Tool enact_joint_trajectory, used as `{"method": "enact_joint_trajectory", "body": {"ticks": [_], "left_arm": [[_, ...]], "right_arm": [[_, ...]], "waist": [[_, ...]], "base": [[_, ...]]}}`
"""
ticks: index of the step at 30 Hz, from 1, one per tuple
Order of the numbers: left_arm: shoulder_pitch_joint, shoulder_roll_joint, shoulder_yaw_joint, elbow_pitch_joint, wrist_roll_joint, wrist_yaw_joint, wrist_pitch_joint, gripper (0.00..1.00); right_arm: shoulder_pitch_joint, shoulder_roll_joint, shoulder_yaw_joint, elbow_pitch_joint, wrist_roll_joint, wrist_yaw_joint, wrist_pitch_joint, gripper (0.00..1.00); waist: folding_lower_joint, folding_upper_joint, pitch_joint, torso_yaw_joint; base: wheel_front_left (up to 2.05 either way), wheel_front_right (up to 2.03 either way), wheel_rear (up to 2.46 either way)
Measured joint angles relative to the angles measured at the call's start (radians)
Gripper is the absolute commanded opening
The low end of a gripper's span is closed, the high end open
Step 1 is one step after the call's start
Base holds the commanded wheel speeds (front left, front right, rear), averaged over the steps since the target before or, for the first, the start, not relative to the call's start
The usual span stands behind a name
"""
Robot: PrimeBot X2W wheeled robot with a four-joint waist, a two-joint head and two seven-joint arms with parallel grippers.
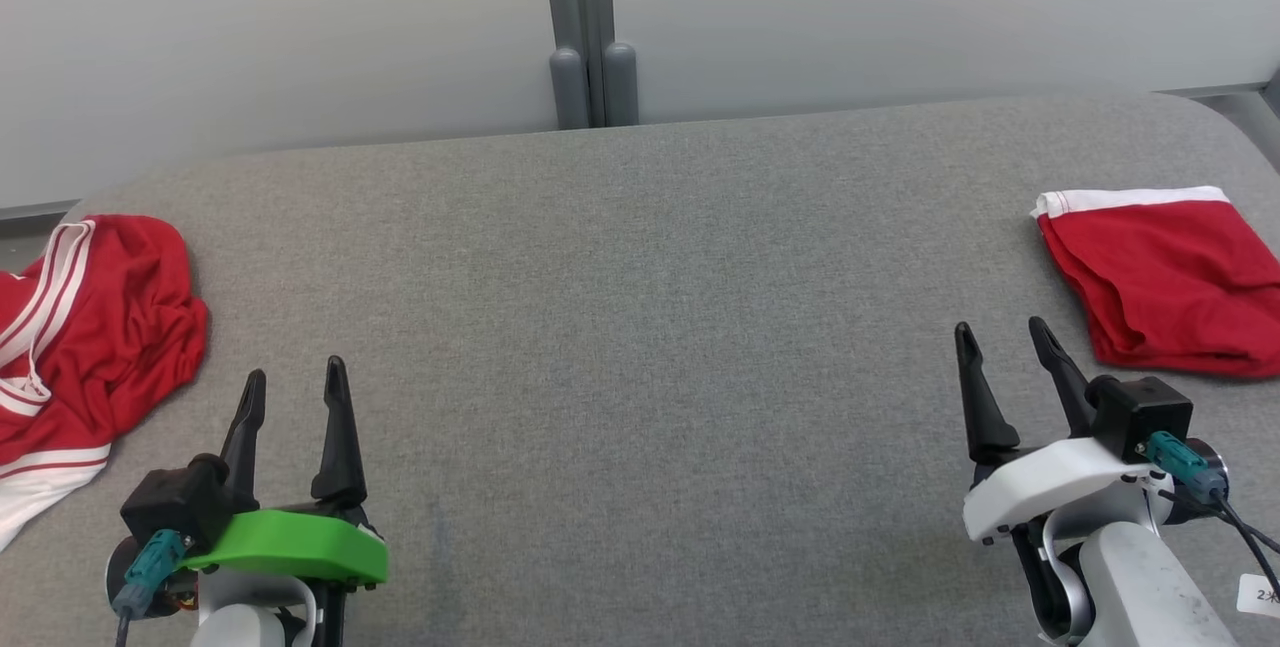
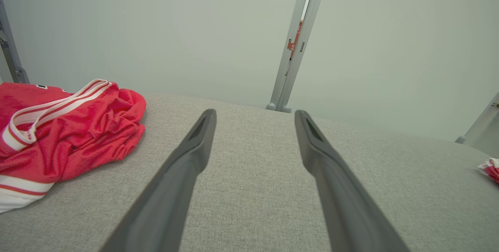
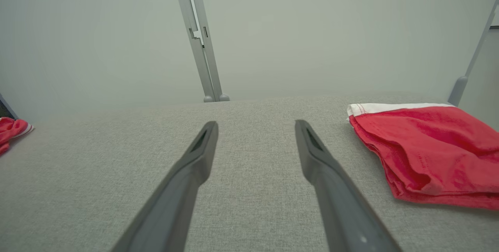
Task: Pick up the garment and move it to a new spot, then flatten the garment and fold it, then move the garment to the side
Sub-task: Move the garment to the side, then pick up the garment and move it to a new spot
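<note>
Grey padded table (image 1: 640, 347) stretching wide. Crumpled red jersey (image 1: 90, 327) lying at its left edge, running near-to-far. Folded red garment (image 1: 1170, 277) sitting at right edge. L gripper (image 1: 296, 371) hovering just right of the jersey, prob. the nearer arm for pickup. R gripper (image 1: 1000, 327) hovering by the folded one. Both jaws spread, gripping nothing.

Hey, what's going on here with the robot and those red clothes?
Nothing is being handled right now. The left gripper and right gripper are both open and empty above the grey surface. A crumpled red garment with white stripes lies at the surface's left edge, and a folded red garment lies at its right edge. Neither gripper touches either one.
</note>
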State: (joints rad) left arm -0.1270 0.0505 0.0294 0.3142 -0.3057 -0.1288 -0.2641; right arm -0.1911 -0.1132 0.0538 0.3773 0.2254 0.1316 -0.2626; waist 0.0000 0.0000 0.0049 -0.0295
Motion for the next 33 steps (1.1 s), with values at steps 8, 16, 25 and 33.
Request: {"method": "enact_joint_trajectory", "body": {"ticks": [8, 16, 25, 33], "left_arm": [[-0.001, -0.001, -0.002, 0.0, 0.008, 0.0, 0.0, 1.0], [0.005, -0.002, 0.006, -0.003, 0.011, 0.0, 0.0, 1.0], [0.024, -0.002, 0.018, 0.01, 0.048, 0.0, 0.0, 1.0], [0.038, -0.002, 0.039, 0.011, 0.064, 0.0, 0.0, 1.0]], "right_arm": [[0.003, 0.0, -0.015, -0.009, -0.005, 0.0, 0.0, 1.0], [0.021, -0.001, -0.005, -0.013, -0.027, 0.0, 0.0, 1.0], [0.025, 0.005, 0.005, -0.014, -0.03, 0.0, 0.0, 1.0], [0.029, 0.016, 0.017, -0.008, -0.03, 0.0, 0.0, 1.0]], "waist": [[0.0, 0.0, 0.002, 0.029], [0.0, 0.0, -0.002, 0.122], [0.0, 0.0, -0.011, 0.283], [0.0, 0.0, -0.02, 0.43]], "base": [[0.0, 0.0, 0.0], [0.0, 0.0, 0.0], [0.0, 0.0, 0.0], [0.0, 0.0, 0.0]]}}
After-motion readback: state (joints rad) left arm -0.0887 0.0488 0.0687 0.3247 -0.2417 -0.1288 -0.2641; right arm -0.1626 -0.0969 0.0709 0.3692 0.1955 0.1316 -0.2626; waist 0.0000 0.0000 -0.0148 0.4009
